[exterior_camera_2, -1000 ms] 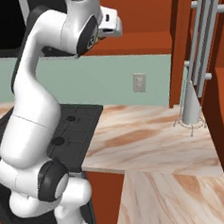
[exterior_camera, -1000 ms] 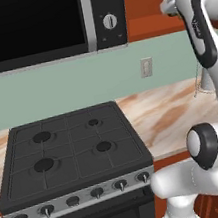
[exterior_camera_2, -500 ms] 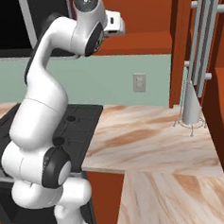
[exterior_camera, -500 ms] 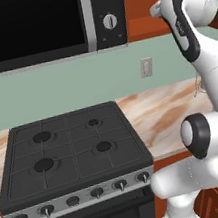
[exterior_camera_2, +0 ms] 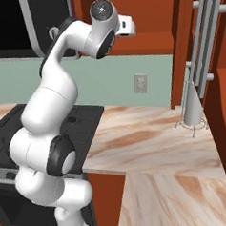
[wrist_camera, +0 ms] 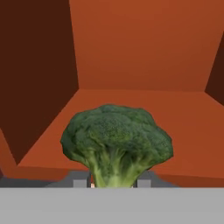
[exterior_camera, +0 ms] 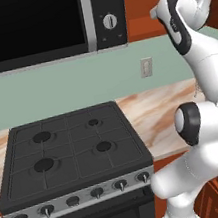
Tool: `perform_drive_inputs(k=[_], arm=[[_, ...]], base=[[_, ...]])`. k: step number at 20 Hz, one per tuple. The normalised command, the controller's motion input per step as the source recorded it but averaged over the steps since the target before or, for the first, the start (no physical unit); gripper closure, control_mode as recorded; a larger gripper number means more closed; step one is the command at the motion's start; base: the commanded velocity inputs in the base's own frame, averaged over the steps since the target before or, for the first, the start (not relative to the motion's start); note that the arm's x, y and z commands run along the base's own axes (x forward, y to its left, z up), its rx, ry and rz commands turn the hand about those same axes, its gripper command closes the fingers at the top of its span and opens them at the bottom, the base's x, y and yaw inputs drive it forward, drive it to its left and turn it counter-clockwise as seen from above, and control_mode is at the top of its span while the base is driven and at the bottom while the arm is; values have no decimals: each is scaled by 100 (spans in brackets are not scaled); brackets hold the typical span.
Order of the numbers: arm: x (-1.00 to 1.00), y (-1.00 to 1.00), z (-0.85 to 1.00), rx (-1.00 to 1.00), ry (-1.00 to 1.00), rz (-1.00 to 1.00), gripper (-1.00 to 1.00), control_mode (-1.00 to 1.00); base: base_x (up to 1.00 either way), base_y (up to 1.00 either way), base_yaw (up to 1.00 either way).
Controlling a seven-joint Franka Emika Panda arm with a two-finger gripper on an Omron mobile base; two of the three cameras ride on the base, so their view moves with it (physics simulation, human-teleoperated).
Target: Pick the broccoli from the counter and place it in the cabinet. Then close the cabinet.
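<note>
**Broccoli held at the mouth of the cabinet**

Kitchen of orange-red wood, a pale green wall and a marbled beige counter (exterior_camera_2: 150, 141), with a black stove (exterior_camera: 72, 148) set into the counter's left end and a microwave (exterior_camera: 45, 21) above it. High over the counter's back edge the arm reaches up toward the cabinet (wrist_camera: 140, 57).

In the hand view the gripper (wrist_camera: 113, 183) pinches the pale stalk of the broccoli (wrist_camera: 116, 142), its two fingertips pressed against either side, so the green head stands upright in front of the camera. Beyond it lies the cabinet's flat shelf floor, with the back wall and both side walls in sight.

To do this step well, I would judge the hand should carry the broccoli further in, past the shelf's front edge and toward the middle of the floor, then come down until the stalk is just above the wood before the fingers part. Let go too near the front edge and it may roll out, or sit in the way of the door.

Nothing else lies on the visible part of the shelf floor. The door is not visible.
</note>
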Motion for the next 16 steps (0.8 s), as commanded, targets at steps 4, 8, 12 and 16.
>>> perform_drive_inputs(k=[4, 8, 12, 16], arm=[[45, -25, -4, 0, 0, 0, 100, -100], [42, -27, -4, 0, 0, 0, 100, -100], [49, -25, -7, 0, 0, 1, 100, -100], [52, -24, -8, 0, 0, 1, 100, -100]], base=[[0, 0, 0], [0, 0, 0], [0, 0, 0], [0, 0, 0]])
